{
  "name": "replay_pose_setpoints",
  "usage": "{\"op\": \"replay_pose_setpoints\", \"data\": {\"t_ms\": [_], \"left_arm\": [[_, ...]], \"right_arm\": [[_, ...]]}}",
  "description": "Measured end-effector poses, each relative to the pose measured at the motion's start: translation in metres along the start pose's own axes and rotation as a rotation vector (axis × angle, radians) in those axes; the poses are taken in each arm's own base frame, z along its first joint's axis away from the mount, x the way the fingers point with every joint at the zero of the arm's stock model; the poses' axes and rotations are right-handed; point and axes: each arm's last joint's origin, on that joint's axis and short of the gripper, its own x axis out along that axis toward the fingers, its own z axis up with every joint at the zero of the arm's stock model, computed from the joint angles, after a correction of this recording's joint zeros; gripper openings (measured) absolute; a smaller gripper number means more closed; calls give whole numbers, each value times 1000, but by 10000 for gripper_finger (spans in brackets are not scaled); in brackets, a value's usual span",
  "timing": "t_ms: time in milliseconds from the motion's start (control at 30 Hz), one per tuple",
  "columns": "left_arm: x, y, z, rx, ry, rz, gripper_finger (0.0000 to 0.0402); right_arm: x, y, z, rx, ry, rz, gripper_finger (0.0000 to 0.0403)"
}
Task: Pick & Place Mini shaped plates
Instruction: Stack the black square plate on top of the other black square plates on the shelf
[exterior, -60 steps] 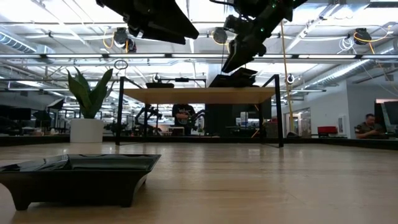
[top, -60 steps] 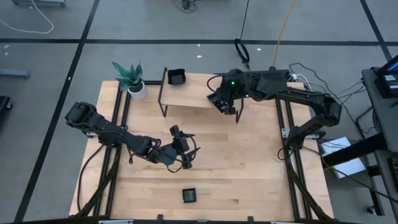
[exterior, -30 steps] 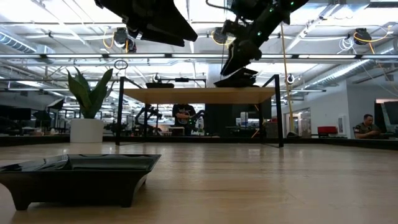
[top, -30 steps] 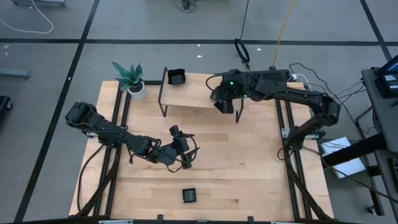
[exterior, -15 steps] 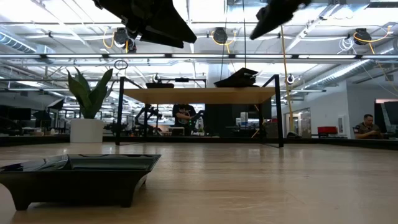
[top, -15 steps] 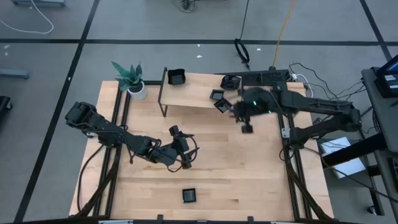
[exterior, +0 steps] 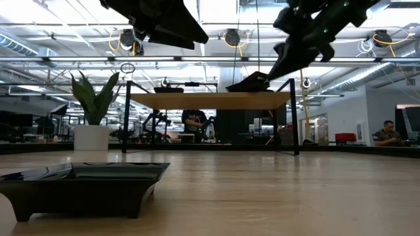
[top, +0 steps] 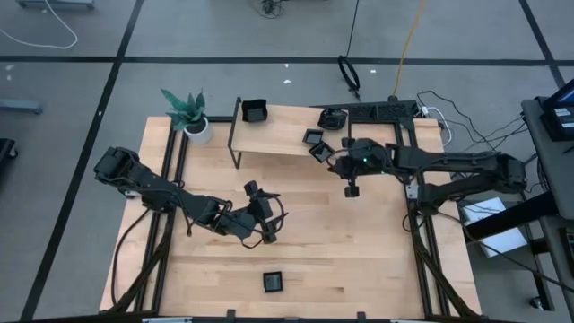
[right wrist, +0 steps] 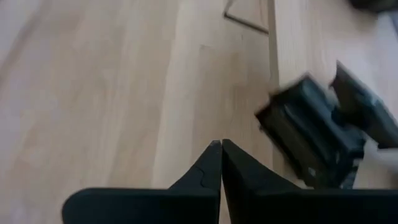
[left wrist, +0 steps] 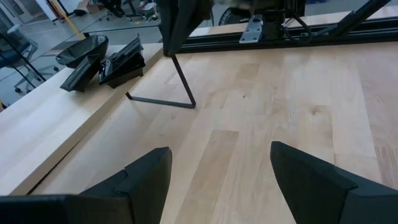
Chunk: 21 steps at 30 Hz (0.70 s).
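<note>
My right gripper [top: 352, 189] pinched closed and empty, near the shelf's [top: 278, 137] right end with plates [top: 317, 145], left gripper [top: 266, 235] spread wide mid-tabletop, one plate [top: 273, 282] near front edge

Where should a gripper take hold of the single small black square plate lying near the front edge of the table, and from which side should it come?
Probably by the rim. The square plate sits flat and upright on the table, alone, its raised walls flaring outward in the low view. Coming straight down, one finger inside the hollow and one outside a straight wall, looks safest; the body itself seems too low for a sideways grip.
</note>
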Motion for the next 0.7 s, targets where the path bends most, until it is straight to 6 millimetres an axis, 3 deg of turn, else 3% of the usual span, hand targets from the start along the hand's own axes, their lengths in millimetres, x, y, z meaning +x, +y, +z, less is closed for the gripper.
{"op": "replay_pose_setpoints", "data": {"t_ms": [333, 700], "left_arm": [[2, 2, 0, -14, 0, 8, 273], [2, 2, 0, -14, 6, -16, 273]], "right_arm": [[24, -15, -8, 30, 35, -39, 0], [26, -20, -2, 16, -26, -104, 0]]}}
